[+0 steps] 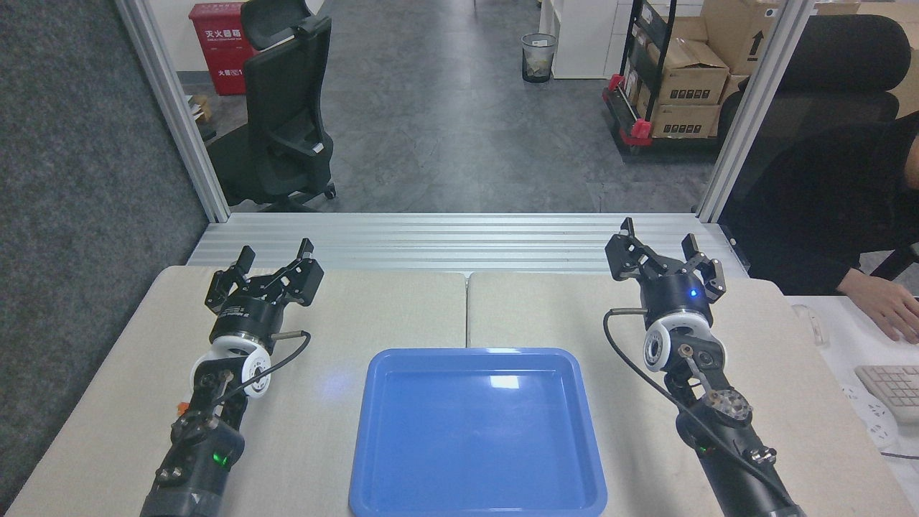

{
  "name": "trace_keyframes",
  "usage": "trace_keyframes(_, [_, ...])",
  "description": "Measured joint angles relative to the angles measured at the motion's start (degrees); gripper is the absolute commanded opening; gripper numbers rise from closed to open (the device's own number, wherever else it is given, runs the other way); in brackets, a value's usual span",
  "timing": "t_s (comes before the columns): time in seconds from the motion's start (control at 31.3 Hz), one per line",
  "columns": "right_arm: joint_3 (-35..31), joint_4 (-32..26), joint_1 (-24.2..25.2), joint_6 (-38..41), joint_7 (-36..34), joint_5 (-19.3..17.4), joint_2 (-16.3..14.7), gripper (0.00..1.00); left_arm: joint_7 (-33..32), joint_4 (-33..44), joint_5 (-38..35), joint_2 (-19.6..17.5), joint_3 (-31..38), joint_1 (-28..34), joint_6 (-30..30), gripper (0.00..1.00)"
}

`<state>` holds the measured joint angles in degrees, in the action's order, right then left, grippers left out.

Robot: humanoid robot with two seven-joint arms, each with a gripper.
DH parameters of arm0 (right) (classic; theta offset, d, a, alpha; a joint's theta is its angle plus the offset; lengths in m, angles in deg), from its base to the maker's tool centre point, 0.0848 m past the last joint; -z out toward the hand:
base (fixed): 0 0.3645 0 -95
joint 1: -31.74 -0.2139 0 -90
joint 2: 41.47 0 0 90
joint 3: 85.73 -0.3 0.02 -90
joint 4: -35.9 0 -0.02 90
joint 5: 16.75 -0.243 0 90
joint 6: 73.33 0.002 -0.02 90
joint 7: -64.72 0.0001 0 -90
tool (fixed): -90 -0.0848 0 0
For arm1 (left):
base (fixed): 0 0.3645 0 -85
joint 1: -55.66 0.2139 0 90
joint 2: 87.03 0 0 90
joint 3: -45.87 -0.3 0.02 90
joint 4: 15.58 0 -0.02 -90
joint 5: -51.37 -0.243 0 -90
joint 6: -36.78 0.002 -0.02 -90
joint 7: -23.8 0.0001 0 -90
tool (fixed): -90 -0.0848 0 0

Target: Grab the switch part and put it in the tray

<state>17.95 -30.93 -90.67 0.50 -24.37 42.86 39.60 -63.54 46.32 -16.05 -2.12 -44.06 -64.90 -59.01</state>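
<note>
The beige padded table (402, 309) carries a large glossy blue plastic tray (477, 506) at centre front. Flanking it, the left gripper (276, 253) and right gripper (659, 235) both hold their jaws apart. The switch part shows nowhere.

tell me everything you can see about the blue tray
The tray is a large, shallow rectangle of glossy blue plastic with rounded corners and a raised rim. It lies flat on the beige table, near the front edge, between the two arms, its near rim cut by the bottom of the view. Ceiling light glints on its floor. Nothing lies in it, and neither gripper touches it. No switch part is visible anywhere.
</note>
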Motion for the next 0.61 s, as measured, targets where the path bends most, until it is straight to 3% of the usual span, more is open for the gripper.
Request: trace_keyframes(0.61, [0.0, 0.0, 0.0, 0.1, 0.1, 0.1, -0.2, 1.0, -0.8, 0.9, 0.1, 0.0, 0.0, 0.0, 0.2, 1.0])
